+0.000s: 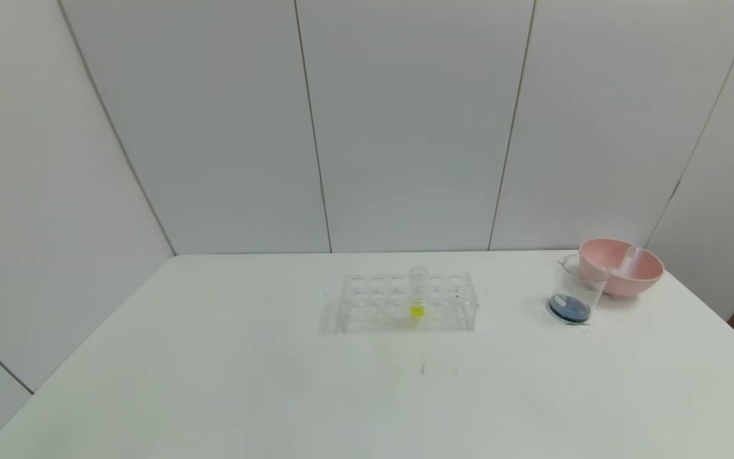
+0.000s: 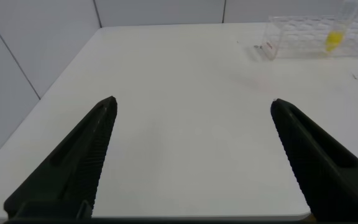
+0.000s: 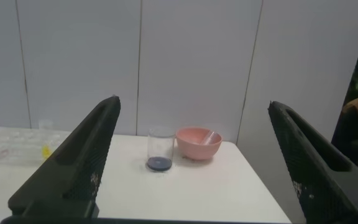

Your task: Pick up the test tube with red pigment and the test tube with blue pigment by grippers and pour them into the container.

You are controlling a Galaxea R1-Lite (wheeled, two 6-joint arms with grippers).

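Note:
The container (image 1: 572,290), a clear glass beaker with a spout, stands at the table's far right with dark blue-purple liquid at its bottom. It also shows in the right wrist view (image 3: 160,149). No tube with red or blue liquid is in view. A clear empty tube (image 1: 629,261) leans inside the pink bowl (image 1: 628,284). Neither gripper shows in the head view. My left gripper (image 2: 192,101) is open and empty above bare table, far from the rack. My right gripper (image 3: 192,102) is open and empty, well back from the beaker.
A clear tube rack (image 1: 367,312) stands mid-table holding one tube with yellow liquid (image 1: 418,293); both show in the left wrist view, the rack (image 2: 297,40) and the tube (image 2: 335,34). The pink bowl (image 3: 197,146) sits just behind the beaker, near the table's right edge.

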